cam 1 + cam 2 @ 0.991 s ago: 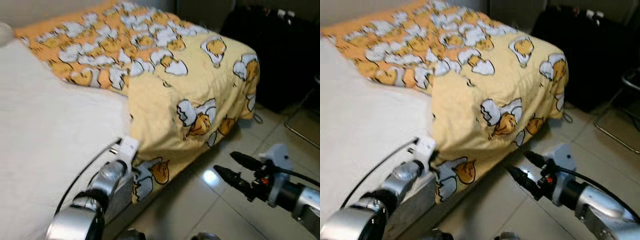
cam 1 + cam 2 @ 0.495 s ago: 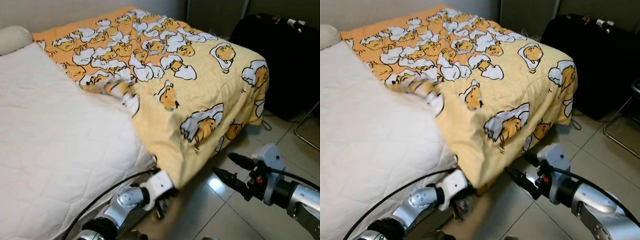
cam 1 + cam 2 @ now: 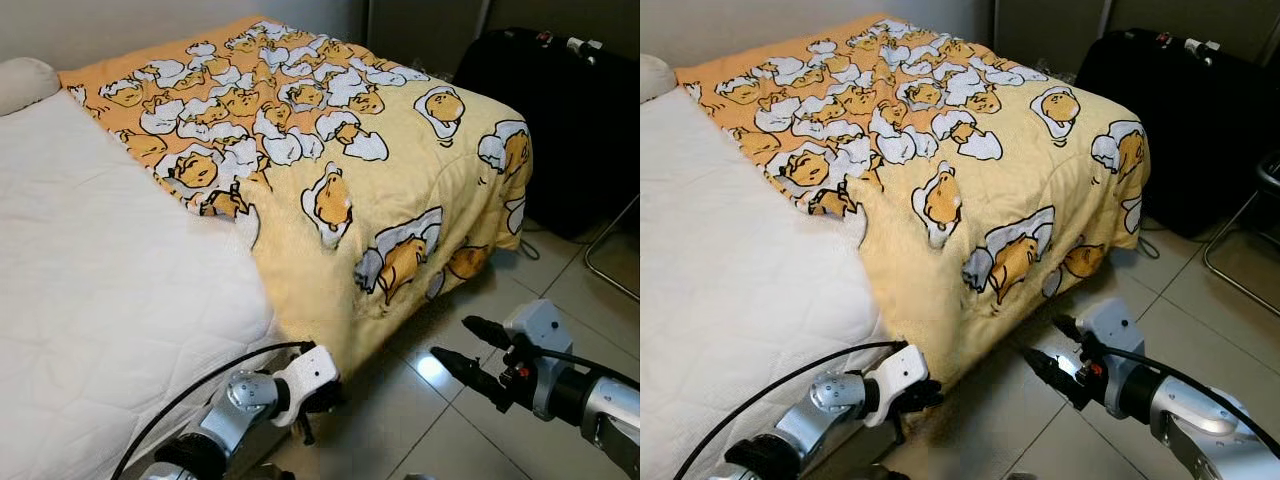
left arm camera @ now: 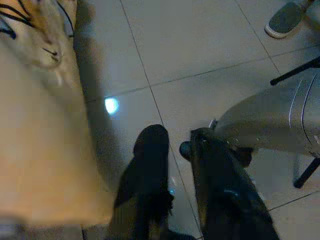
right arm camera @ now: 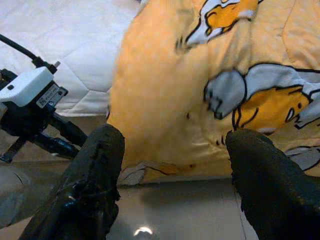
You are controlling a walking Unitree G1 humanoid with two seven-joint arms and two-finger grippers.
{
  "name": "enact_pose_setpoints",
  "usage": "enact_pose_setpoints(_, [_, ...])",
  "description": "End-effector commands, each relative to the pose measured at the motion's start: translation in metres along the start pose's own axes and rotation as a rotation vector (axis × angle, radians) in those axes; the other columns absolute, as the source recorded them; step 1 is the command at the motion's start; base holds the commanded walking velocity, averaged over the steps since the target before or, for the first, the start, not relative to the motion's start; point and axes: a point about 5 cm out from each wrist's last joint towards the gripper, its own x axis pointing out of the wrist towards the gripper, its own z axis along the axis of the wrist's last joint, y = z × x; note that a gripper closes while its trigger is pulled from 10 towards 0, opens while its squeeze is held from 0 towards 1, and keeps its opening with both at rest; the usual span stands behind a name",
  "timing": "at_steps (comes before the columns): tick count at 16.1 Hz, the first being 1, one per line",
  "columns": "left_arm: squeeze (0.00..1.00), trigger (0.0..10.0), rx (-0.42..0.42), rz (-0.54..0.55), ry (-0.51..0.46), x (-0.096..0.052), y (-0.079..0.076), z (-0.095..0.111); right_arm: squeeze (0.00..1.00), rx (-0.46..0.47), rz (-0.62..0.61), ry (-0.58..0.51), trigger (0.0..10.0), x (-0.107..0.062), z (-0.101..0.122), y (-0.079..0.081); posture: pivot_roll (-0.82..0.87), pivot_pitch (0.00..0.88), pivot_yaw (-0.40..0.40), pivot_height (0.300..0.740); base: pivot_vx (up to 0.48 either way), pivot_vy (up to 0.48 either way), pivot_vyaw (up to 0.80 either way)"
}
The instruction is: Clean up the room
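Note:
A yellow duvet [image 3: 330, 150] printed with egg figures covers the far and right part of the bed and hangs over its side toward the floor. The bare white mattress [image 3: 100, 280] lies to its left, with a pillow [image 3: 25, 82] at the far left corner. My left gripper [image 3: 318, 400] sits low beside the bed's edge, just under the duvet's hanging corner. In the left wrist view its fingers [image 4: 150, 165] stand a narrow gap apart with only floor between them. My right gripper [image 3: 452, 338] hovers open over the tiles, pointing at the hanging duvet [image 5: 210, 85].
A black bag [image 3: 560, 110] stands on the floor right of the bed. A metal chair leg [image 3: 612, 262] is at the right edge. A grey shoe [image 4: 285, 20] lies on the tiled floor [image 3: 440, 440] near my right arm.
The view has pulled back from the bed. The duvet's folded edge on the mattress has dropped and settled. My left gripper has moved sideways by the bed's edge; the right one has barely moved.

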Motion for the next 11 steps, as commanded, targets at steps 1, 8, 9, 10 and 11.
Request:
enact_pose_setpoints(1, [1.00, 10.0, -0.011, 0.007, -0.007, -0.002, 0.002, 0.001, 0.00, -0.010, 0.010, -0.004, 10.0, 0.003, 0.000, 0.000, -0.15, 0.000, 0.080, 0.740, 0.000, 0.000, 0.00])
enact_pose_setpoints(8, [1.00, 10.0, -0.229, 0.456, -0.186, -0.021, 0.054, 0.021, 0.00, -0.012, -0.074, -0.048, 10.0, 0.010, 0.002, -0.003, -0.15, 0.000, 0.088, 0.740, 0.000, 0.000, 0.00])
enact_pose_setpoints(9, [1.00, 10.0, -0.320, 0.608, -0.231, -0.033, 0.072, 0.022, 0.00, -0.010, -0.081, -0.058, 10.0, 0.010, 0.003, 0.000, -0.16, 0.000, 0.089, 0.740, 0.000, 0.000, 0.00])
enact_pose_setpoints(10, [1.00, 10.0, -0.346, 0.688, -0.232, -0.041, 0.082, 0.022, 0.00, -0.006, -0.078, -0.061, 10.0, 0.011, 0.003, 0.003, -0.16, 0.000, 0.089, 0.740, 0.000, 0.000, 0.00])
enact_pose_setpoints(11, [1.00, 10.0, -0.337, 0.740, -0.212, -0.046, 0.090, 0.022, 0.00, -0.006, -0.081, -0.064, 10.0, 0.011, 0.003, 0.005, -0.17, 0.000, 0.087, 0.740, 0.000, 0.000, 0.00])
